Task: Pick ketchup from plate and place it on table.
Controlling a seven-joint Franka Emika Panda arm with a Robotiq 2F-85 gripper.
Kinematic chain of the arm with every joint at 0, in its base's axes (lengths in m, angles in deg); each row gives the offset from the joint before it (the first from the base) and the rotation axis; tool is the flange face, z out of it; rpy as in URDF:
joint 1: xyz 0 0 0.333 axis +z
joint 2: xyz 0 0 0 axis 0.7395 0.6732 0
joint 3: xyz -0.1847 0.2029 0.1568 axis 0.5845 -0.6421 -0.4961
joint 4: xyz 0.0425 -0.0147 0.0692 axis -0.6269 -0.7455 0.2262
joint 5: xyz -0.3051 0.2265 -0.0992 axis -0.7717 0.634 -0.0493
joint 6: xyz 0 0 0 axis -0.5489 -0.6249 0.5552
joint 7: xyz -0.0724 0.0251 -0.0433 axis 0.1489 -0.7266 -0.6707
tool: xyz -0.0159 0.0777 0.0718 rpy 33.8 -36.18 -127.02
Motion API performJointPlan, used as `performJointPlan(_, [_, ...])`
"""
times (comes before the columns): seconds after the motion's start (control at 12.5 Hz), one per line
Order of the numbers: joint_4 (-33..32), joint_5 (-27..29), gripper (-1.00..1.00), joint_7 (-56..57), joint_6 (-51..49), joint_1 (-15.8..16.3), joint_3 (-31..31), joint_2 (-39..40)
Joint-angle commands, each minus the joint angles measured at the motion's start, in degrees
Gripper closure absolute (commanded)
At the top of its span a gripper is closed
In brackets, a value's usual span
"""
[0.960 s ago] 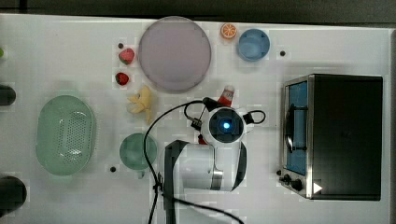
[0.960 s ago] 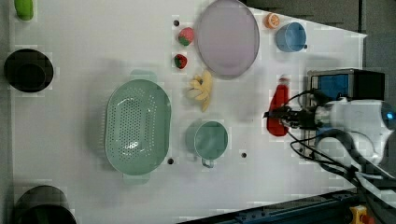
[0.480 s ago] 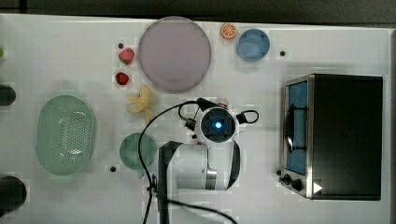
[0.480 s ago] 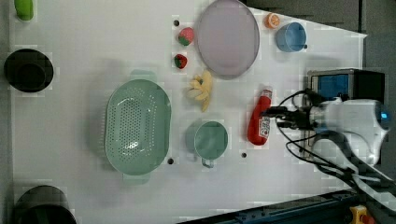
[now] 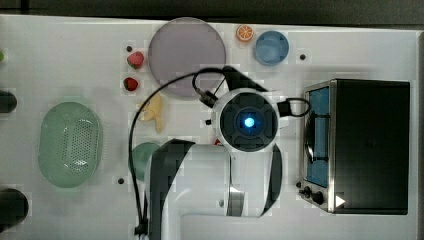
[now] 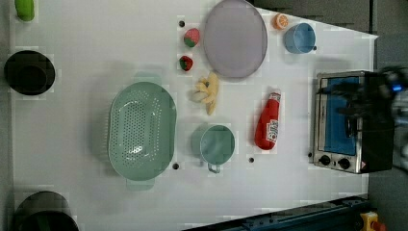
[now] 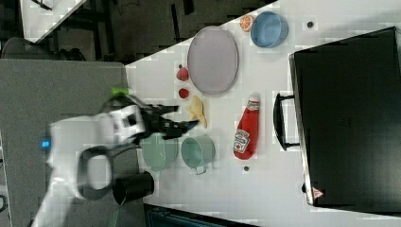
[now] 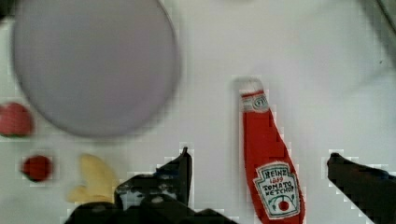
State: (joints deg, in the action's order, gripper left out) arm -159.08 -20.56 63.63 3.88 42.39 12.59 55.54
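With the ketchup [image 8: 268, 163] lying flat on the surface [image 6: 96, 43] between the wide-spread fingers of the released end effector [image 8: 259, 175], clear of the plate [image 8: 93, 65], placement looked finished, leaving only a retreat upward.

The pincer [image 8: 257, 163] hangs wide open and empty, pointing straight down at the worktop [image 8: 327, 70]. One dark finger [image 8: 180, 170] stands to one side and its partner well apart on the other. Above it sits the white wrist [image 5: 248, 121] and bent forearm.
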Motion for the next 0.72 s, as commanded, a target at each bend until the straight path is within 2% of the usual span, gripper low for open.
performJointPlan(0.08, [6.44, -0.33, -1.00, -5.11, -8.28, 0.16, 0.01, -1.31])
performJointPlan(0.4, [17.29, -0.33, -1.00, -10.14, -22.35, 0.15, 0.02, -1.16])
performJointPlan(0.72, [23.96, -0.37, -1.00, -10.76, -33.08, 0.13, 0.06, -0.92])
